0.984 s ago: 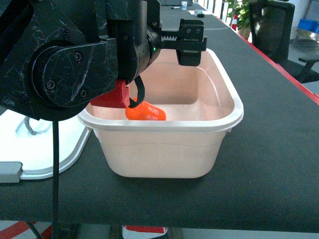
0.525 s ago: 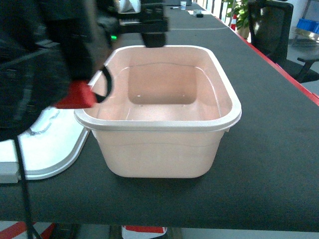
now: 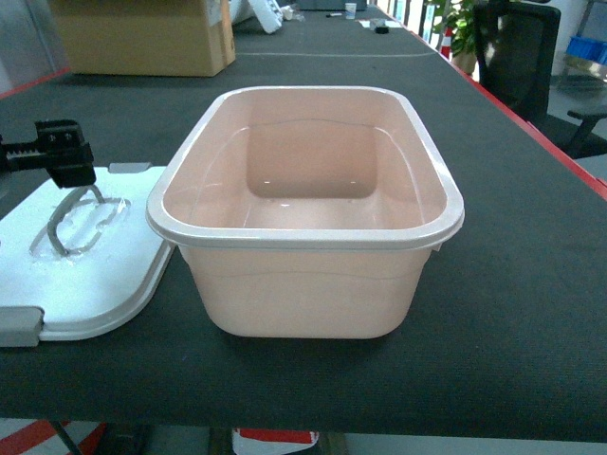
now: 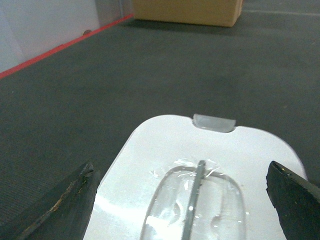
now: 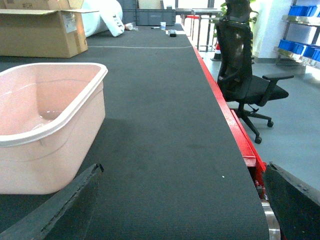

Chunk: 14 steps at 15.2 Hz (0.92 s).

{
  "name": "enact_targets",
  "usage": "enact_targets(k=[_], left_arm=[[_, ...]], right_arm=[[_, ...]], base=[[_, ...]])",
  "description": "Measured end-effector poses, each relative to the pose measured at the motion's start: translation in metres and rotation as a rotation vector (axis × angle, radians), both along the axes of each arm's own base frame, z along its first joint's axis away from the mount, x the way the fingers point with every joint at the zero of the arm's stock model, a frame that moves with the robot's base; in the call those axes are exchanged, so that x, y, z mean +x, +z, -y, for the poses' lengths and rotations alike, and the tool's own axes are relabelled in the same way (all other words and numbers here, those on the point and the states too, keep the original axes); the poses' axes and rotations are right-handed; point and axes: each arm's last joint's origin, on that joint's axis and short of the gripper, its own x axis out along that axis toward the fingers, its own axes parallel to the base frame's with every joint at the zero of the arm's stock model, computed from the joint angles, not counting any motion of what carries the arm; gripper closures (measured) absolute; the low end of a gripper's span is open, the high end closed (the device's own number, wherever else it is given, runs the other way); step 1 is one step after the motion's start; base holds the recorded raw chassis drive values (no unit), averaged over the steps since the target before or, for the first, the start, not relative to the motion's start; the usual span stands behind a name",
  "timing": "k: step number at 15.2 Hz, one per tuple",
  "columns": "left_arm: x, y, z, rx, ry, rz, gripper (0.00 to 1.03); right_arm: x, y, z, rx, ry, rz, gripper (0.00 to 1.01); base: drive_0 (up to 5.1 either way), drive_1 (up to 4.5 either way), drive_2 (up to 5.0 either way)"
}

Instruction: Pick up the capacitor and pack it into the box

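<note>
The box [image 3: 303, 237] is a pale pink tub in the middle of the black table, and its side also shows at the left of the right wrist view [image 5: 50, 130]. No capacitor shows in any view; the box's near wall hides part of its floor. My left gripper [image 4: 181, 170] stands open above the white lid [image 4: 165, 145], with nothing between its fingers. One of its fingers [image 3: 66, 159] pokes in at the left edge of the head view. My right gripper [image 5: 183, 167] is open and empty over bare table to the right of the box.
The lid [image 3: 95, 275], with a clear handle [image 3: 71, 227] and grey latch [image 3: 17, 327], lies left of the box. A brown carton [image 3: 142, 38] stands at the back left. A red table edge [image 5: 235, 125] and a black chair [image 5: 245, 75] are on the right.
The left arm has pulled out of the box and swung left to above the lid. The orange capacitor that showed inside the box a second ago no longer shows.
</note>
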Motion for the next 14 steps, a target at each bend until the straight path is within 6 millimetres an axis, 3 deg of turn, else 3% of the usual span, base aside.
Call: enact_targets(k=[2,5,8,10,14], left_arm=[[0.027,-0.038,-0.011,0.019,-0.031,-0.114,0.05],[0.042,-0.057,-0.007,0.05,-0.114,-0.181,0.06],[0.053,-0.057,-0.01,0.035,-0.121,-0.215,0.4],[0.053,-0.067,-0.014,0.005,-0.107,-0.246,0.62],[0.056,-0.066,-0.016,-0.014,-0.091,-0.233,1.02]], right_arm=[[0.0,0.0,0.0,0.0,0.0,0.0,0.03],[0.0,0.0,0.0,0.0,0.0,0.0,0.03],[0.0,0.0,0.0,0.0,0.0,0.0,0.03],[0.0,0.0,0.0,0.0,0.0,0.0,0.03],[0.0,0.0,0.0,0.0,0.0,0.0,0.03]], base=[[0.0,0.0,0.0],[0.0,0.0,0.0],[0.0,0.0,0.0],[0.0,0.0,0.0],[0.0,0.0,0.0]])
